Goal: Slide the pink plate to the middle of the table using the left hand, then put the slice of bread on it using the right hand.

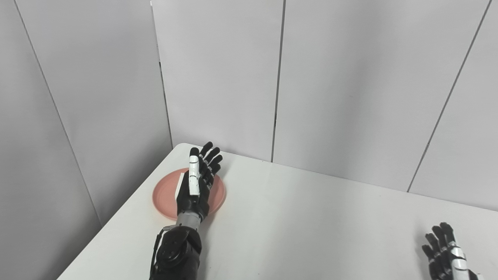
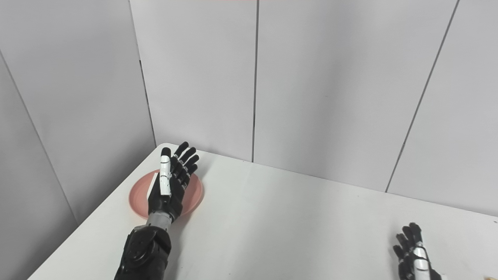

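Two hands are over the white table [image 1: 311, 217], well apart from each other. The left hand [image 1: 196, 186] reaches out toward the far left corner, where the pink plate [image 1: 167, 194] lies close to the left edge and not far from the far edge. The hand lies across the middle of the plate, its palm over the dish and its fingers [image 1: 212, 157] stretched past the plate's far rim toward the far edge. Those fingers are straight and a little fanned out, closed on nothing; whether the palm actually presses on the plate or hangs just above it cannot be told. Bare pink shows to the left of the hand and a narrower strip to its right.

The right hand [image 2: 412, 252] sits low at the near right corner, partly cut by the picture's bottom edge, its fingers upright and apart, with nothing in them. A sliver of something pale tan [image 2: 488, 277] peeks in at the very corner beside it, too little to identify.
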Action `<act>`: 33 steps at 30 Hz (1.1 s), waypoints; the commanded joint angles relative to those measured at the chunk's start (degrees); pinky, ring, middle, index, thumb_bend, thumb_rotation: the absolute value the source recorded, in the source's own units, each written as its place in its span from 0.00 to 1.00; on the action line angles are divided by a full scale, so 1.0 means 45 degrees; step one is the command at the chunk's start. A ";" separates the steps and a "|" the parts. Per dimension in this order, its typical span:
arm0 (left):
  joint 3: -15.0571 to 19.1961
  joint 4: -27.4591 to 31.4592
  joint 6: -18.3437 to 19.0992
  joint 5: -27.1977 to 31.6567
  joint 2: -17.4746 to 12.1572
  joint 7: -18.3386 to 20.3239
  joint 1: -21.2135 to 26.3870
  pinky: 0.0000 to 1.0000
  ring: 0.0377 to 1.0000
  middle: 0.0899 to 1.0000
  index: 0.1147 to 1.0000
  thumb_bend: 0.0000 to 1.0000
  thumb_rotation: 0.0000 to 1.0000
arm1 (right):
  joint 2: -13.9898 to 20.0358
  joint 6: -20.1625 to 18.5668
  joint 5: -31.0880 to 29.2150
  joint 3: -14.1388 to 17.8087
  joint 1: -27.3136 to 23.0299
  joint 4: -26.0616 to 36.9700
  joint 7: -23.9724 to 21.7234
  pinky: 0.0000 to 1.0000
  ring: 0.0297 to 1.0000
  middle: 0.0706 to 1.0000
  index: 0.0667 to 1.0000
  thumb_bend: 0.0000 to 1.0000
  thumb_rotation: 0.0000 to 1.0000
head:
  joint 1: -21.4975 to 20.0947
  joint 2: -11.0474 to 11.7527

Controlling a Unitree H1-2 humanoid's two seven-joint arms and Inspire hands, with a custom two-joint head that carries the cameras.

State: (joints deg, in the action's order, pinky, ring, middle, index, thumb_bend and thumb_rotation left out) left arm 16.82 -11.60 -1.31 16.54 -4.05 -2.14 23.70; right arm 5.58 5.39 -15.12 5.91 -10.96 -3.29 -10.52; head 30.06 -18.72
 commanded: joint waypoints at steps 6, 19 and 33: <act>0.0570 -0.0288 -0.0633 -0.0151 -0.1004 -0.0413 0.0597 0.94 0.86 0.86 0.84 0.63 1.00 | -0.0099 0.0359 -0.0172 0.0020 -0.0328 0.0310 0.0029 1.00 0.98 0.98 0.99 0.61 0.95 | 0.0052 -0.0038; 0.1594 -0.1553 -0.0924 0.0262 -0.2420 -0.0449 0.0987 0.86 0.86 0.85 0.83 0.68 0.99 | -0.0169 0.0312 -0.0174 -0.0054 -0.0318 0.0439 0.0042 1.00 0.98 0.98 0.99 0.63 0.95 | 0.0172 0.0098; 0.1470 -0.4067 -0.1844 -0.0036 -0.4119 -0.0092 0.1440 0.80 0.82 0.84 0.82 0.69 0.99 | -0.0255 0.0173 -0.0158 -0.0107 -0.0217 0.0782 0.0121 1.00 0.98 0.98 0.98 0.64 0.94 | 0.0191 0.0060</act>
State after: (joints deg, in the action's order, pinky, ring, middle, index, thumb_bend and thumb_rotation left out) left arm 23.55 -30.10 -6.69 17.24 -20.26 -3.31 26.82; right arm 4.53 5.26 -15.57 5.48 -10.62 -1.43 -10.04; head 30.94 -18.37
